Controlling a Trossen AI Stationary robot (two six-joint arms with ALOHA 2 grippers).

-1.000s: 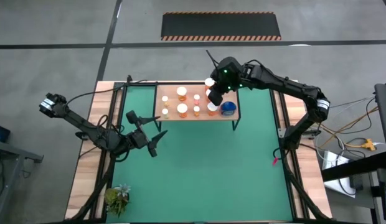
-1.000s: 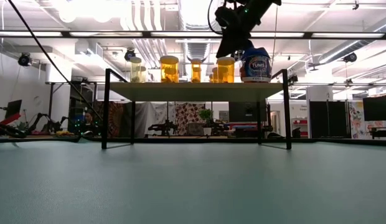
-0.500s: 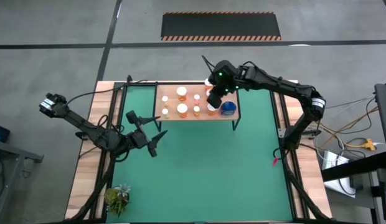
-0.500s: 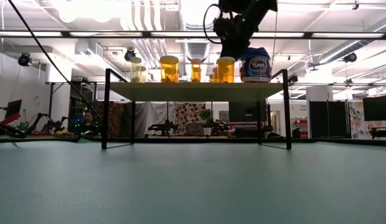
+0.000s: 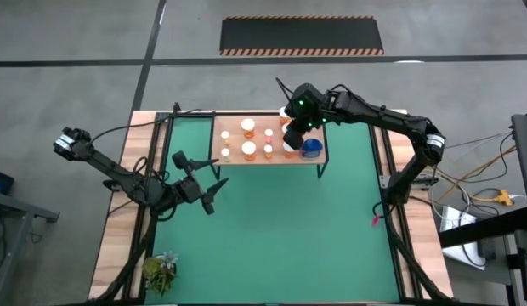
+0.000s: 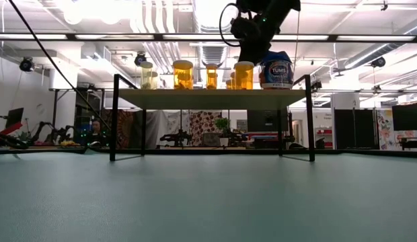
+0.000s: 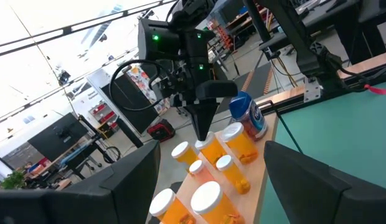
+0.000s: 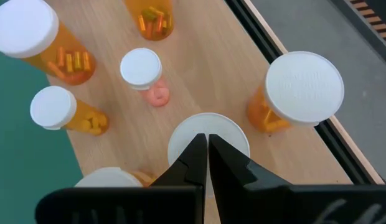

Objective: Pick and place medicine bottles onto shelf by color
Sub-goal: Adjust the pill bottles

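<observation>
While the left arm waits over the green mat (image 5: 272, 229) at the table's left side, its gripper (image 5: 211, 192) spread wide and holding nothing, the right gripper (image 5: 291, 136) hangs above the right part of the shelf (image 5: 231, 161) with its two fingers pressed together, empty. The medicine bottles (image 5: 248, 150) stand upright on that low light-wood shelf at the far edge of the mat: translucent orange cylinders with white round caps, some wide and some narrow, set in loose rows across the board. In the right wrist view the closed fingertips (image 8: 207, 151) point slantwise down at one wide white cap (image 8: 208, 132), with another large capped orange bottle (image 8: 300, 90) beside it near the shelf's black rim and smaller capped bottles (image 8: 141, 67) farther along the wood; whether the tips touch the cap cannot be told. A blue bottle (image 5: 311, 149) with a white label stands at the shelf's right end, just beside the gripper, and in the low view it (image 6: 276, 70) shows next to an orange bottle (image 6: 244, 74) below the dark wrist. The shelf rests on thin black legs (image 6: 115, 117). A small green plant (image 5: 161, 270) sits at the table's near left corner, well apart from the shelf.
</observation>
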